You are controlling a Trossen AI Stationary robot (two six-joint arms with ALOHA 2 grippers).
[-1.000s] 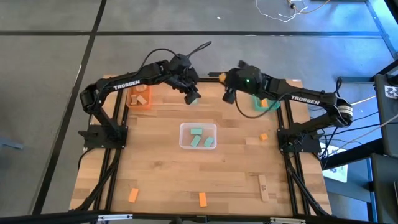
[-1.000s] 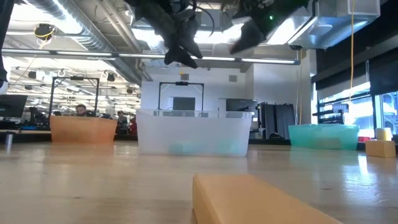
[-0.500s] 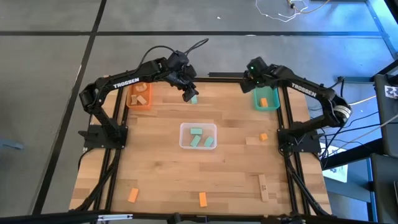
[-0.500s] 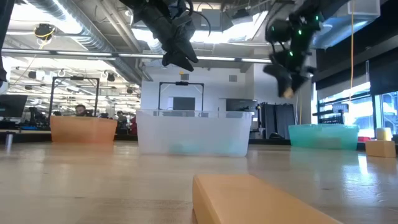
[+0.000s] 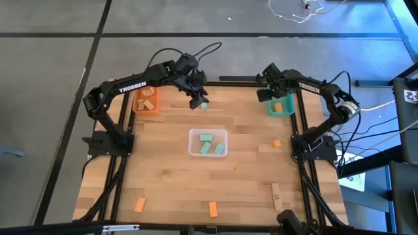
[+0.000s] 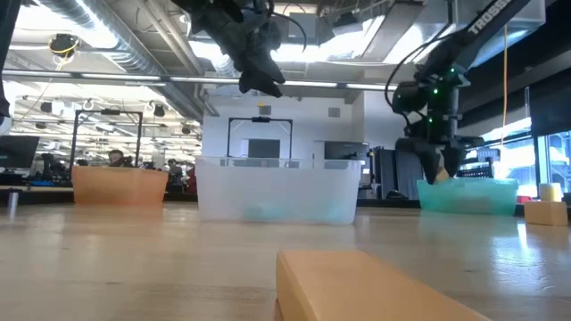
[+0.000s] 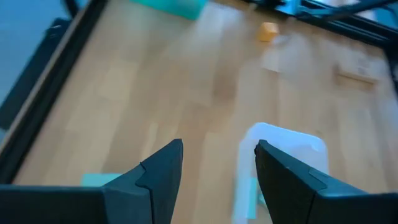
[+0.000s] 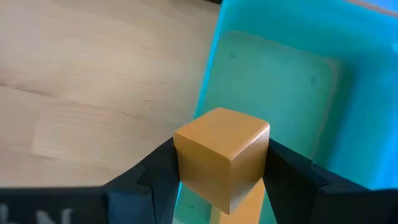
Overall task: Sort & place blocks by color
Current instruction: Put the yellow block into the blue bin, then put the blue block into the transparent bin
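Observation:
My right gripper (image 5: 268, 98) is shut on an orange block (image 8: 221, 155) over the teal tray (image 5: 282, 106) at the far right, just above the tray's rim (image 6: 464, 189) in the low view. Another orange block (image 5: 277, 108) lies in that tray. My left gripper (image 5: 197, 100) hovers open and empty above the far middle of the table. A mint green block (image 5: 204, 104) lies flat on the wood beside it. In the left wrist view its right-hand finger partly hides the clear tray (image 7: 286, 146). My right gripper pinches the orange block by two opposite sides (image 8: 186, 163) between its two fingers. The fingers come from above and point steeply down. The block is lifted clear and hangs over the teal tray's edge (image 8: 208, 93) nearest the table's middle.
The clear tray (image 5: 208, 142) at the table's middle holds mint blocks. The orange tray (image 5: 147, 101) at the far left holds tan blocks. Loose orange blocks (image 5: 277, 143) (image 5: 140, 205) (image 5: 213, 209) and a tan block (image 5: 276, 196) lie on the wood.
My right gripper has carried the orange block from the table's far middle toward the right edge, sinking to just above the teal tray. Its wrist has rolled and tipped to point downward. My left gripper has stayed in place, open.

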